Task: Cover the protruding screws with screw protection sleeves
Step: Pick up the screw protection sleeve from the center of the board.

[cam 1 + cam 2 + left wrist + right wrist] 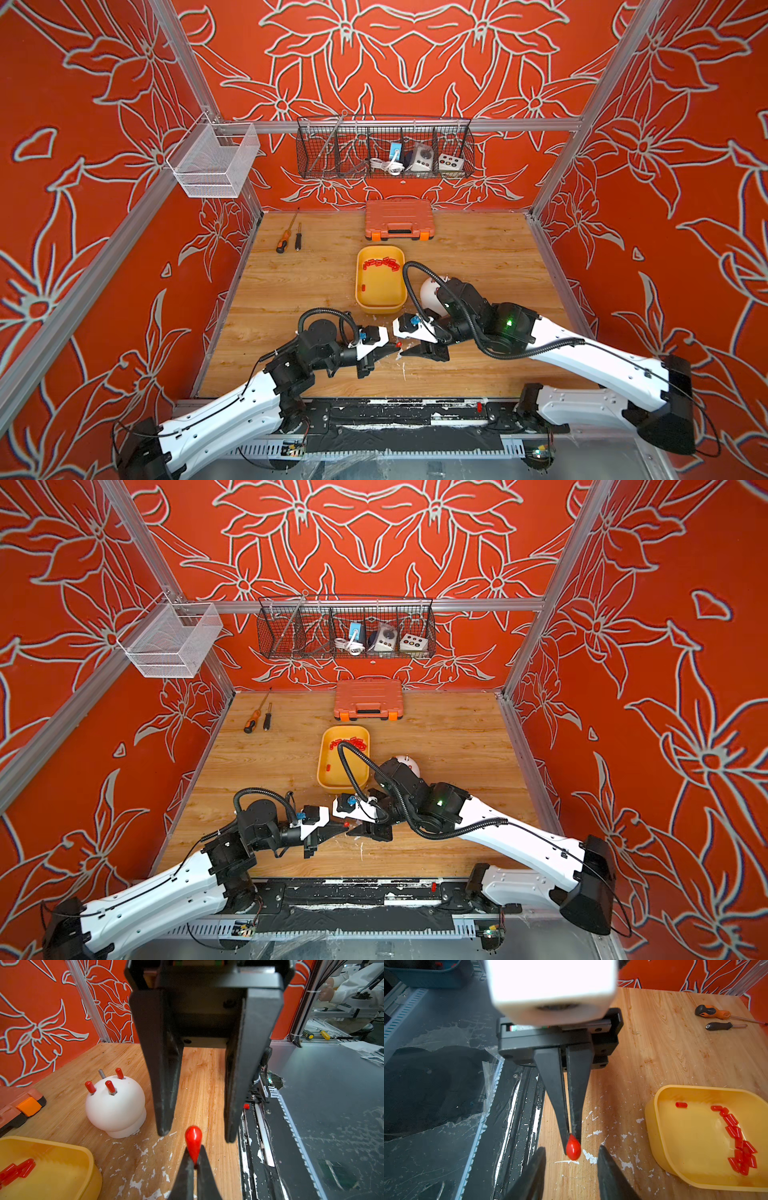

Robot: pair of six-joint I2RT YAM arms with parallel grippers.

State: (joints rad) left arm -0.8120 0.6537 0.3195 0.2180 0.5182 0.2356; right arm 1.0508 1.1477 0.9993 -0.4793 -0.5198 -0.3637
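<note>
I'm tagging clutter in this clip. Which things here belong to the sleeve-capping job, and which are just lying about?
Job: white dome, one bare screw, three capped screws; red sleeve pinched in the left gripper; open right gripper; yellow tray of sleeves.
Lying about: two screwdrivers; orange tool case; black wire basket; white mesh basket.

Of the four screws [101,1073] sticking up a bit splayed from the white dome [115,1109], only one is still bare grey thread. The other three each wear a little red sleeve [109,1086]. Another sleeve [193,1139] is pinched at one end in the left gripper [194,1164], squashed into a teardrop, rounded end out. The spare sleeves [737,1136] lie loose in a curved string in the yellow tray [652,1109], with one loner [681,1104] apart from them.
</note>
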